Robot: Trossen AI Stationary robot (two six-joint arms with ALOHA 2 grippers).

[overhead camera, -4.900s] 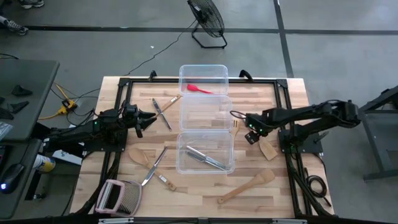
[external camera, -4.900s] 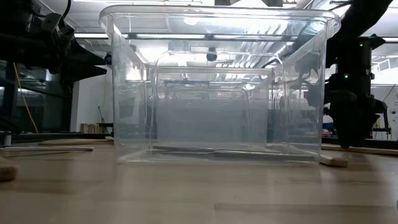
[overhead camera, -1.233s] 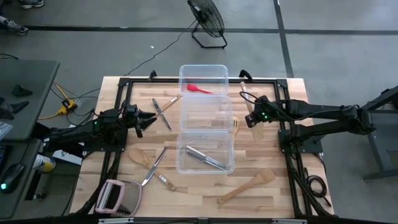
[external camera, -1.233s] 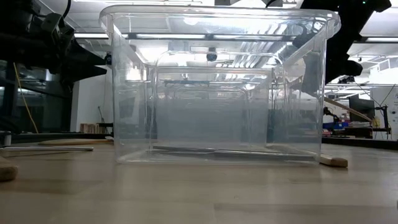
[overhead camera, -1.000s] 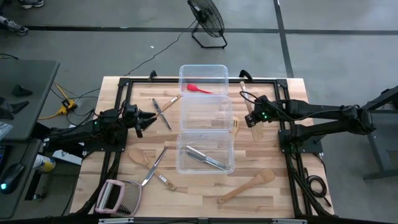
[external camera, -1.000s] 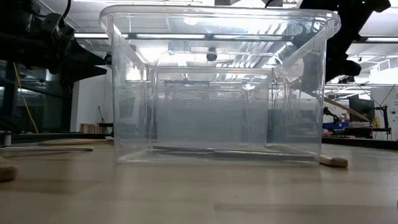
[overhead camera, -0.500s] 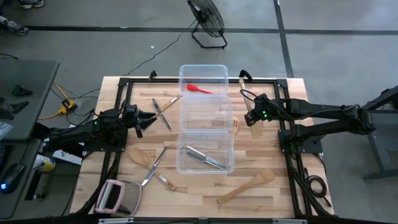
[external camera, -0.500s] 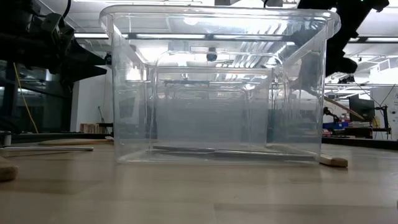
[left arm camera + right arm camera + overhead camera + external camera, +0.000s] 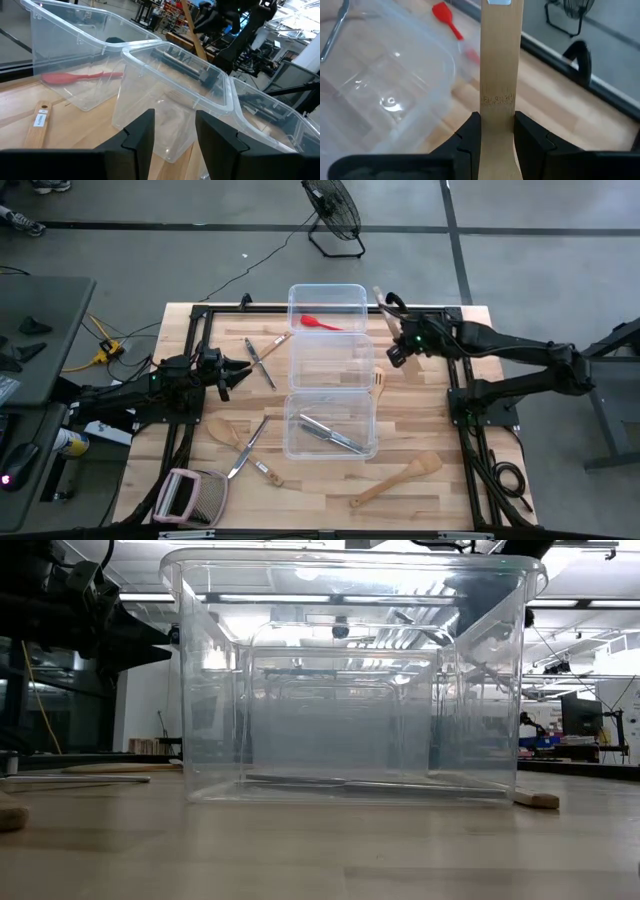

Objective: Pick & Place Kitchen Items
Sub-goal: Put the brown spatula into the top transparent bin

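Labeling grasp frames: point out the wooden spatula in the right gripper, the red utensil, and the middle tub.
wooden spatula (image 9: 499,65): right wrist view, on its flat handle above the fingers.
red utensil (image 9: 320,323): high view, on its middle.
middle tub (image 9: 296,360): high view, on its left rim.

This is a robotics lab or workshop. A pale wooden plank surface (image 9: 440,490) edged by a black metal frame (image 9: 200,320) stands on a grey concrete floor (image 9: 150,260) marked with dark tape lines. A black floor fan (image 9: 333,215) stands behind it, and ceiling strip lights (image 9: 600,602) run overhead.
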